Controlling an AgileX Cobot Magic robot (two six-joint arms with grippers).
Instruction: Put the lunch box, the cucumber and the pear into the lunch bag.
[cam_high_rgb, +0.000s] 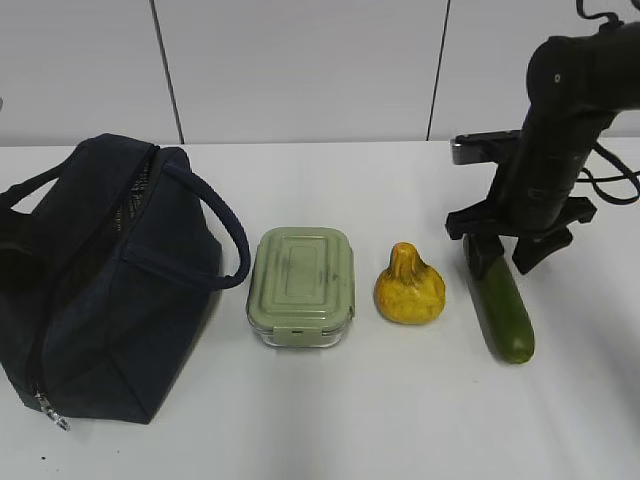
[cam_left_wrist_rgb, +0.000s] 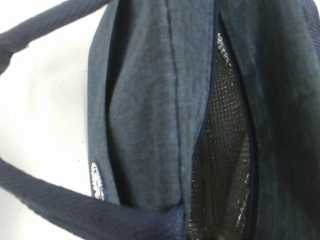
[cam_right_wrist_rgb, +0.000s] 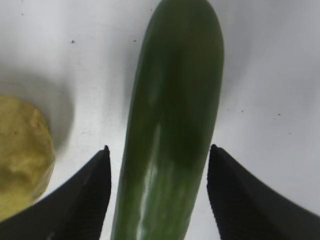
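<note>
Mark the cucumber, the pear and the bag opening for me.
cucumber (cam_right_wrist_rgb: 170, 125): right wrist view, mid-body between the open fingers.
pear (cam_high_rgb: 410, 288): exterior view, round belly.
lunch bag (cam_left_wrist_rgb: 225, 150): left wrist view, mesh lining inside the open zipper.

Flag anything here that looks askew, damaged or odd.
Nothing is spilled or broken. The lunch bag lies slumped on its side with its zipper open, showing the mesh lining. The pear has a wrinkled neck and brownish marks. The right gripper straddles the cucumber, jaws open.
</note>
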